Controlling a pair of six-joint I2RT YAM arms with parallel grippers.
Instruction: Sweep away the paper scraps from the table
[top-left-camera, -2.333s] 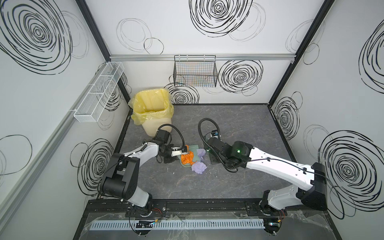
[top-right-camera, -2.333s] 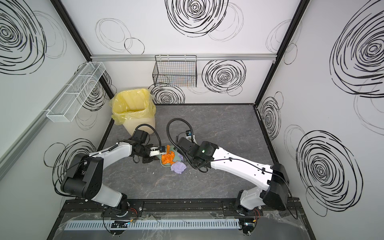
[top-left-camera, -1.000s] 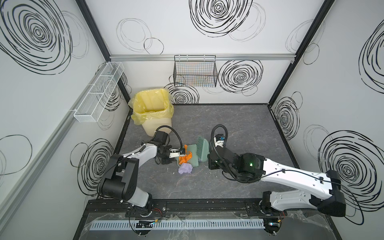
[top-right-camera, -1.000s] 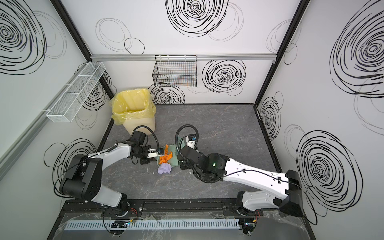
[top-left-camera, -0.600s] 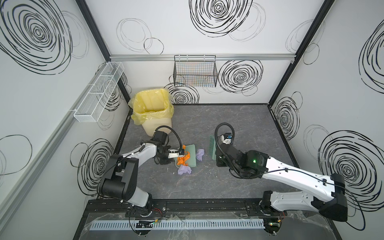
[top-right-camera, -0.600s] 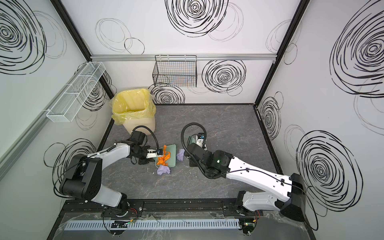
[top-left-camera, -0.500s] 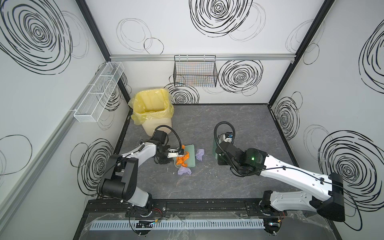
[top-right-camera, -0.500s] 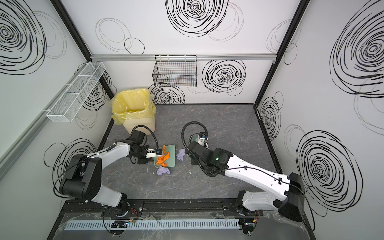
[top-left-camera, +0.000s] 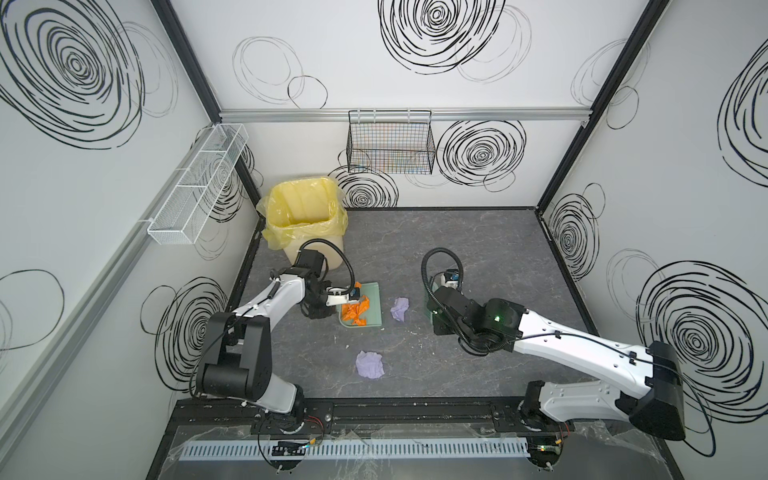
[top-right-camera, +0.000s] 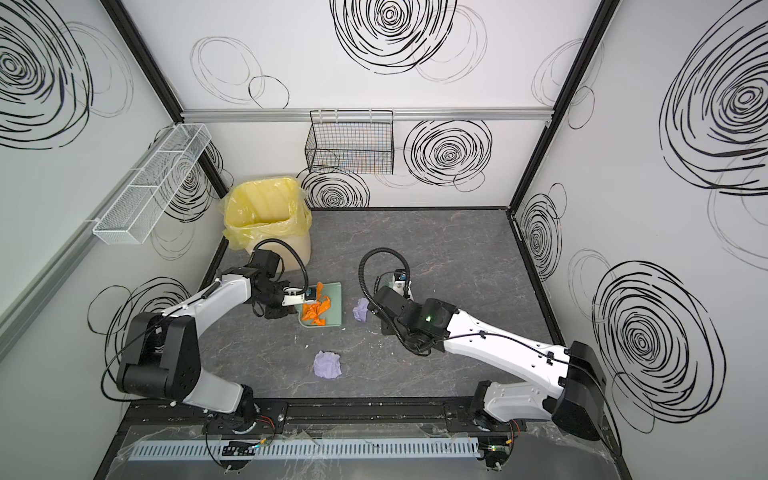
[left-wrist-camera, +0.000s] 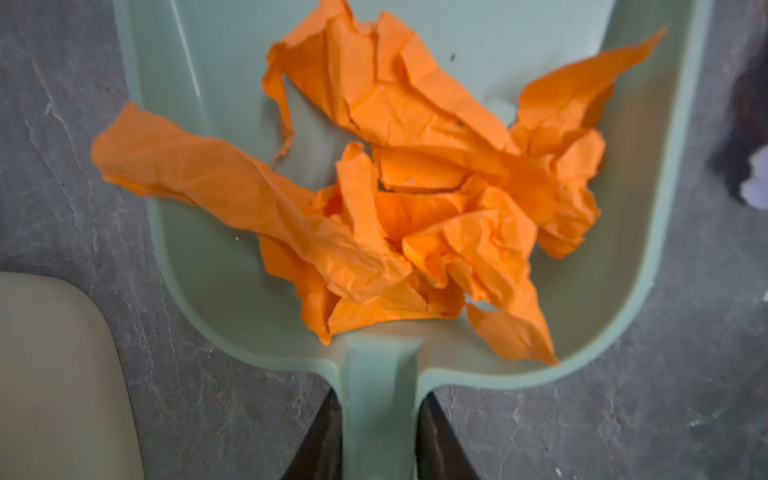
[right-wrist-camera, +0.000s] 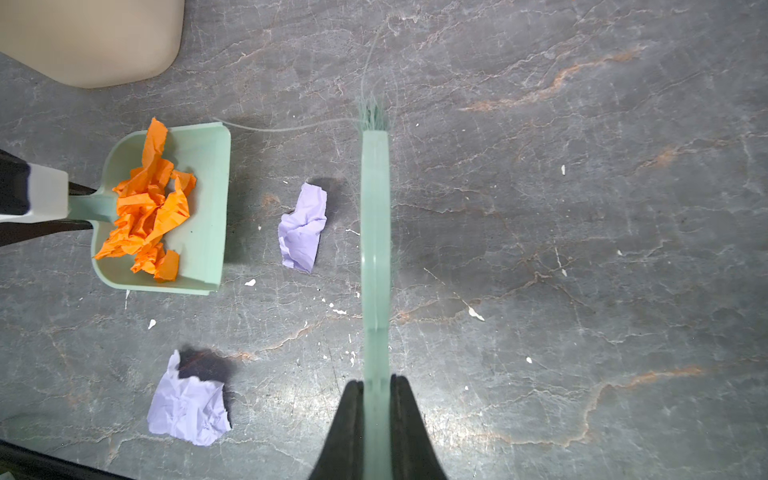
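A mint-green dustpan (top-left-camera: 371, 308) (top-right-camera: 336, 305) (right-wrist-camera: 203, 208) lies flat on the table (top-left-camera: 478, 232). It holds several orange paper scraps (top-left-camera: 356, 311) (top-right-camera: 316, 309) (left-wrist-camera: 415, 208) (right-wrist-camera: 149, 208). My left gripper (left-wrist-camera: 378, 399) (top-left-camera: 345, 296) is shut on the dustpan's handle. My right gripper (right-wrist-camera: 376, 382) is shut on a mint-green brush (right-wrist-camera: 375, 249), held just right of the pan. One purple scrap (top-left-camera: 400, 308) (top-right-camera: 361, 309) (right-wrist-camera: 303, 226) lies between pan and brush. A second purple scrap (top-left-camera: 370, 364) (top-right-camera: 327, 364) (right-wrist-camera: 187, 409) sits nearer the front edge.
A beige bin with a yellow liner (top-left-camera: 303, 216) (top-right-camera: 266, 212) stands at the back left, close behind the left arm. A black wire basket (top-left-camera: 390, 147) hangs on the back wall and a white wire shelf (top-left-camera: 199, 183) on the left wall. Tiny white crumbs (right-wrist-camera: 332, 305) dot the table.
My right gripper has drawn the brush back to the right, off the dustpan's mouth, leaving one purple scrap between them. The nearer purple scrap has slid toward the front. The dustpan shifted a little to the left.
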